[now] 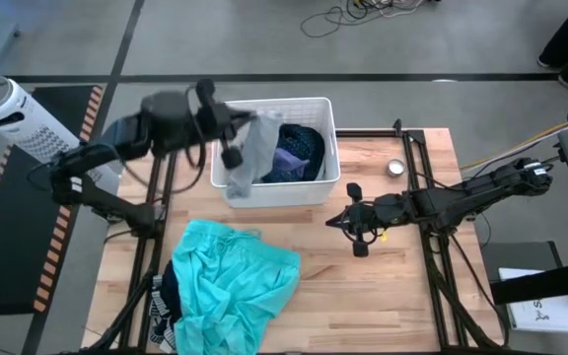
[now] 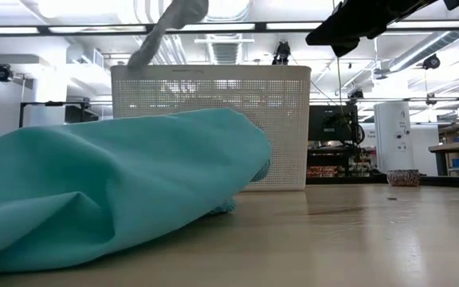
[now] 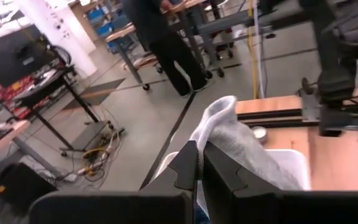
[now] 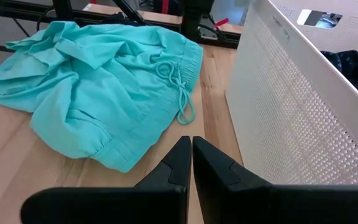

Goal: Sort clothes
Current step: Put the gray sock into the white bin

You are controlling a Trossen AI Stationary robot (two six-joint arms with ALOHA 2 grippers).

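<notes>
My left gripper is shut on a small grey garment, held up over the left end of the white ribbed bin. A dark blue dotted garment and a paler piece lie inside the bin. The large turquoise garment lies spread on the table near the front left, over a navy garment. My right gripper hovers shut and holds nothing, right of the turquoise garment and just in front of the bin's wall. My left gripper pinches a bunched fold of the grey garment between its two shut fingers. The fingers reach roughly level from the table's left. The cloth hangs slack below them, lifted clear of the table, its lower end near the bin's rim.
A small round tin sits on the table right of the bin. A white tower fan stands off the table's left. A person stands in the room beyond. Bare wood lies at the table's near right.
</notes>
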